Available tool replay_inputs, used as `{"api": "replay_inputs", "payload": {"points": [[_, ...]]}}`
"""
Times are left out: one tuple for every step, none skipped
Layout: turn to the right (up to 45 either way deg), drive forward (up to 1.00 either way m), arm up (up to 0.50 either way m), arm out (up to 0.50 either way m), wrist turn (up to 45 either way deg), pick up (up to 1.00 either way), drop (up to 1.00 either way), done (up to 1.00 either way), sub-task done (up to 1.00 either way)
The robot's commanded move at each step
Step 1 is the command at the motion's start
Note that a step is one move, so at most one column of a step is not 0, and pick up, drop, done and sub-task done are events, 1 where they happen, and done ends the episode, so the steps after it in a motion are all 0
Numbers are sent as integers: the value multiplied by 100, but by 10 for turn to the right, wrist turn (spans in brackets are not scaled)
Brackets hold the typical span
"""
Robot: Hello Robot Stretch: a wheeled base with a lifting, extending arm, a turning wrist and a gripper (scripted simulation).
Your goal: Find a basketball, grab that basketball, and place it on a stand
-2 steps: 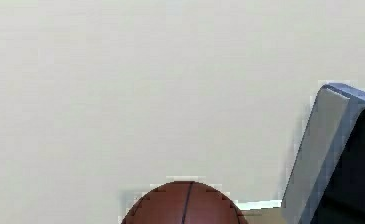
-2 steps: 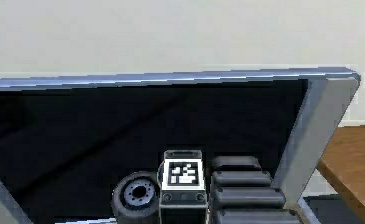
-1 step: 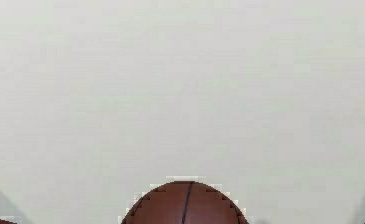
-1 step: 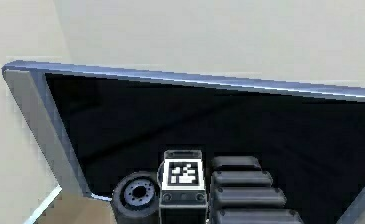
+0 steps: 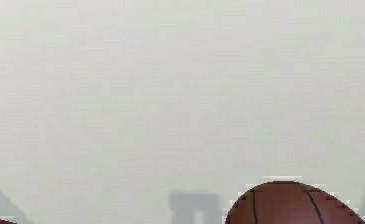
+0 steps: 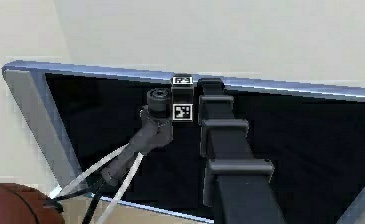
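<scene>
Orange-brown basketball (image 5: 295, 205) with black seams sits at the forward view's bottom edge, right of centre. Its upper part shows against a plain pale wall (image 5: 180, 90). The same basketball is in the arm side view's bottom left corner.

Dark arm (image 6: 235, 150) rises from the bottom edge with two marker squares (image 6: 183, 110) at its far end. The gripper (image 6: 78, 198) body is left of them, and its thin fingers (image 6: 100, 172) slant down-left toward the ball. The fingertips end right at the ball's edge; touching or just beside, cannot tell. How the jaws stand: cannot tell. Whether the gripper has hold of anything: cannot tell either, as the ball's underside is cut off and whatever it may rest on is hidden.

Behind the gripper is a large dark screen (image 6: 320, 150), probably a television, with a silver frame (image 6: 30, 110) and cream wall above.

Risks, as judgement:
- If the fingers only catch the ball's edge, a smooth round ball could squirt out sideways once the arm lifts or the base turns.
- A dropped ball would bounce and roll away, forcing a new search.
- The screen is right behind the arm and fingers, so a careless extend or swing could hit it.
- Placing on a stand is not yet done.
</scene>
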Motion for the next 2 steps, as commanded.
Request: {"api": "replay_inputs", "payload": {"points": [[0,0,0,0,450,0,0,0,0],[0,0,0,0,450,0,0,0,0]]}}
